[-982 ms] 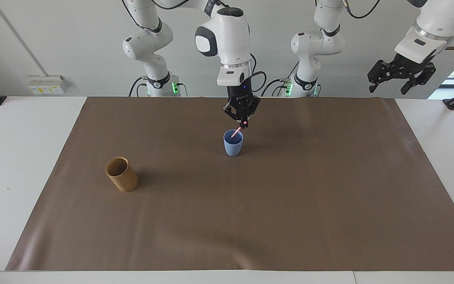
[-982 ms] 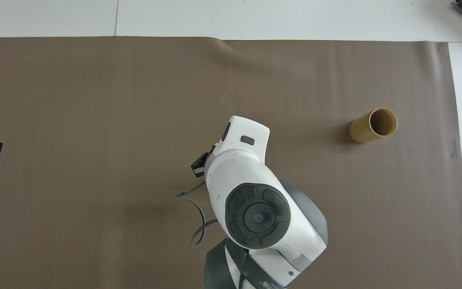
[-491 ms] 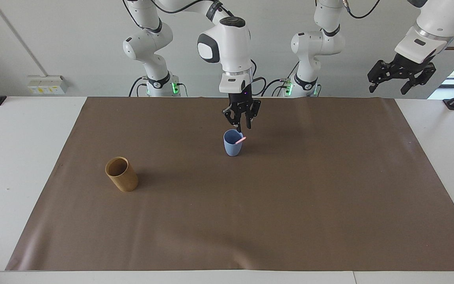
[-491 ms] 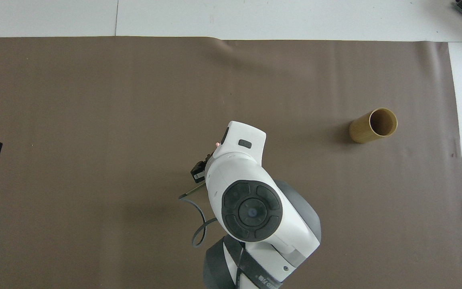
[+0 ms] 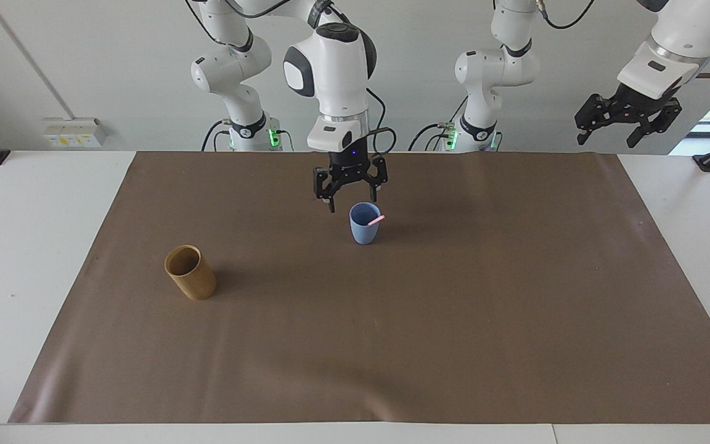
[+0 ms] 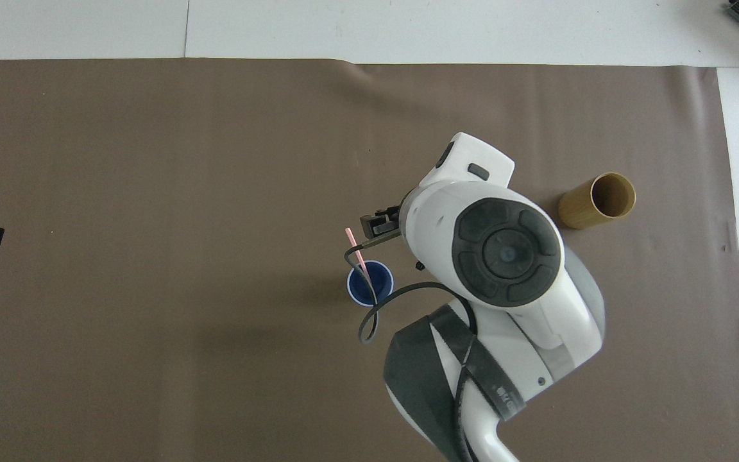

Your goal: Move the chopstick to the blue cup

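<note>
In cup (image 5: 364, 229): chopstick (image 5: 376, 220) leaning on rim. Right claw (image 5: 349, 198) above cup, released, empty. Left claw (image 5: 627, 123) released, waiting over desk edge.

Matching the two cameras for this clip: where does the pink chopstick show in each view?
Facing view: the chopstick leans in the blue cup, its tip over the rim toward the left arm's end, just below the open right gripper.
Overhead view: chopstick near the middle, sticking out of the blue cup.
Shared landmark: the brown cup, toward the right arm's end.
</note>
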